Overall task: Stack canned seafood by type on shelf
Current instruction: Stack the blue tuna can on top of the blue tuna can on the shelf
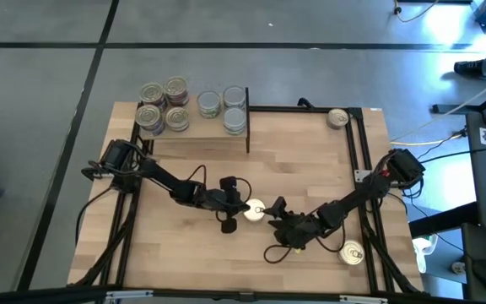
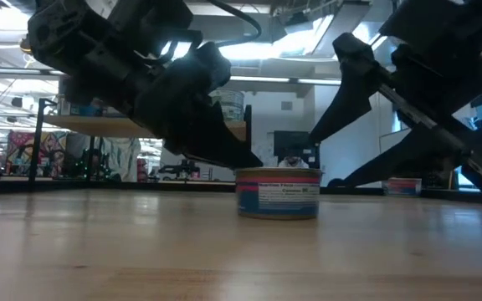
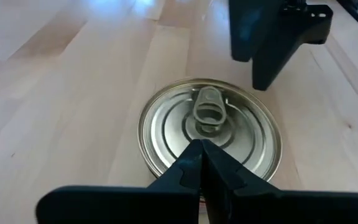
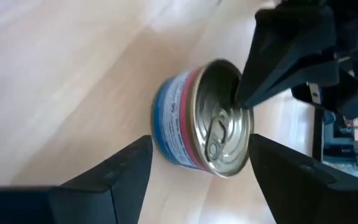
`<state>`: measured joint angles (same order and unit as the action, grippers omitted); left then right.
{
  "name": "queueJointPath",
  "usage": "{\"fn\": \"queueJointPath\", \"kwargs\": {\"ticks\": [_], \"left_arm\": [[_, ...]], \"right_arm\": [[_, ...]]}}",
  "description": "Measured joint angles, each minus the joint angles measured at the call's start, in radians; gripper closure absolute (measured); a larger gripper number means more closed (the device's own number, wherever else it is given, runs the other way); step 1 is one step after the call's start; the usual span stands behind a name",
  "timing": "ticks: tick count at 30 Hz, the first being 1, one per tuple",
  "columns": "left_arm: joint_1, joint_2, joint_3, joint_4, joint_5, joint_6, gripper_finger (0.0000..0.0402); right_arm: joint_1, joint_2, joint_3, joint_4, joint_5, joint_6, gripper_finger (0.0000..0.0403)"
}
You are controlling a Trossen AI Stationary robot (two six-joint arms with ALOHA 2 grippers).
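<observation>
Both grippers meet over one pull-tab tin in the middle of the table.

The left gripper [image 3: 202,149] has its two fingers pressed together into a single point that rests on the lid of the tin [image 3: 210,134], just short of the pull tab, gripping nothing. The right gripper [image 4: 194,171] stands with its fingers well apart to the right of the same tin [image 4: 204,121], neither finger touching it in the wrist view. The tin, with a blue and red label, sits upright on the light-wood tabletop [image 1: 184,245], well apart from the shelf [image 1: 197,135] at the far left corner, where other tins [image 1: 163,105] stand in stacks. Two more loose tins lie on the table's right side, one far [image 1: 337,118], one near [image 1: 353,252]. Around the table is grey floor; behind it, a lit room with shelving.
</observation>
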<state>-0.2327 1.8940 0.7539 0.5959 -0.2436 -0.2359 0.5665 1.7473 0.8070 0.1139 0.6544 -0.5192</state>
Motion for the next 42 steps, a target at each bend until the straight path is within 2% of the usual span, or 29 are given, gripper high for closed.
{"fn": "queueJointPath", "kwargs": {"ticks": [6,17,30,42], "left_arm": [[0.002,-0.001,-0.031,0.021,-0.019,-0.016,0.04],[0.006,0.0,-0.113,0.152,-0.032,-0.056,0.0399],[0.006,0.001,-0.127,0.168,-0.035,-0.064,0.0399],[0.006,0.002,-0.127,0.168,-0.035,-0.064,0.0399]], "right_arm": [[-0.019,0.021,0.0,0.023,-0.043,-0.05,0.0139],[-0.025,0.119,0.0,0.201,0.07,-0.276,0.0139],[-0.061,0.135,0.001,0.225,0.085,-0.301,0.0139],[-0.086,0.134,0.003,0.185,-0.009,-0.285,0.0139]]}}
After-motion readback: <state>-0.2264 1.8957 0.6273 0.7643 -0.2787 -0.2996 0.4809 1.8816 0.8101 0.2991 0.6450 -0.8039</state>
